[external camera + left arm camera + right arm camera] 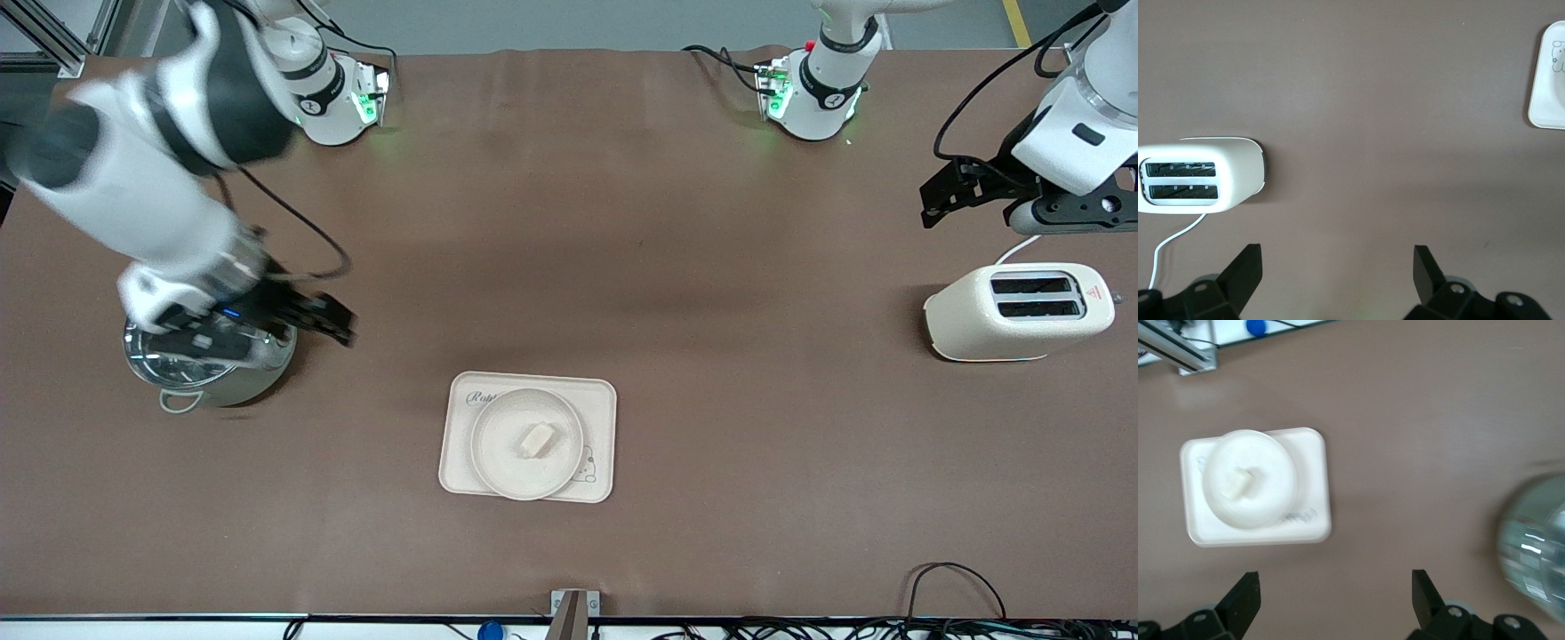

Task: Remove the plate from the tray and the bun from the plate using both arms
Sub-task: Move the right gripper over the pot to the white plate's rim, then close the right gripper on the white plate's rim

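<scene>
The round cream plate (498, 453) lies on the rectangular cream tray (597, 402) in the middle of the table, near the front camera. The small pale bun (538, 439) lies on the plate. My right gripper (342, 324) is open and empty, up in the air beside the steel pot, toward the right arm's end. Its wrist view shows the open right gripper (1335, 590), the plate (1275, 470), the bun (1237, 483) and the tray (1313, 513). My left gripper (929, 206) is open and empty, over the table beside the toaster; it also shows in the left wrist view (1337, 263).
A steel pot with a glass lid (209, 360) stands under the right wrist; it also shows in the right wrist view (1535, 543). A cream two-slot toaster (1018, 311) stands at the left arm's end, also in the left wrist view (1201, 179). A tray corner (1548, 100) shows there.
</scene>
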### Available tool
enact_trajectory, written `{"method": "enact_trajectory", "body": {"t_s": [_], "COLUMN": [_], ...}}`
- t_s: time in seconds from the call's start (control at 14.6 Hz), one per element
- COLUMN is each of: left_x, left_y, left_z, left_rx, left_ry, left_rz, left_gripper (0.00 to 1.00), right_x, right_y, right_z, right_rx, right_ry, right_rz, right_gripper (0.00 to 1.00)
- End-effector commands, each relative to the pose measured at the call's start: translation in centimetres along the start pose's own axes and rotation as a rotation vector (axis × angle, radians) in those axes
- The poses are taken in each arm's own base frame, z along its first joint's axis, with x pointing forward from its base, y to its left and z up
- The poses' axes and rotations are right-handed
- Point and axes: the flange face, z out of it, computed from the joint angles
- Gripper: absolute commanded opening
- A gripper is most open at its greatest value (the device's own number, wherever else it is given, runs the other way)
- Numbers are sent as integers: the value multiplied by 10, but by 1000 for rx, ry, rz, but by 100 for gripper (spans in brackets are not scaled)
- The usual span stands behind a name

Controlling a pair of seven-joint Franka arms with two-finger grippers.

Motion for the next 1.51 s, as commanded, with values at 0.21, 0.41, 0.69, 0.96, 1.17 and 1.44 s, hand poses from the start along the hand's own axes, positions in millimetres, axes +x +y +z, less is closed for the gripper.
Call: {"method": "enact_trajectory", "body": {"t_s": [0.21, 0.41, 0.69, 0.96, 1.17, 1.44], "left_x": [4, 5, 3, 4, 6, 6], "left_y": [-2, -3, -8, -10, -10, -14], "left_z": [-5, -9, -6, -10, -10, -11], "left_rx": [-3, -5, -2, -4, -5, -5], "left_ry": [17, 24, 9, 21, 29, 32], "left_rz": [9, 7, 1, 4, 4, -3], "left_gripper": [100, 100, 100, 100, 100, 100], "right_x": [30, 35, 24, 12, 11, 6], "right_y": [-37, -40, -53, -68, -69, -76], "right_z": [170, 219, 261, 291, 298, 303], "right_rx": [-12, -10, 3, 38, 43, 90], "right_ry": [-6, -1, 18, 21, 24, 25], "right_rz": [-16, -19, -42, -42, -42, -7], "right_gripper": [100, 100, 92, 74, 52, 8]}}
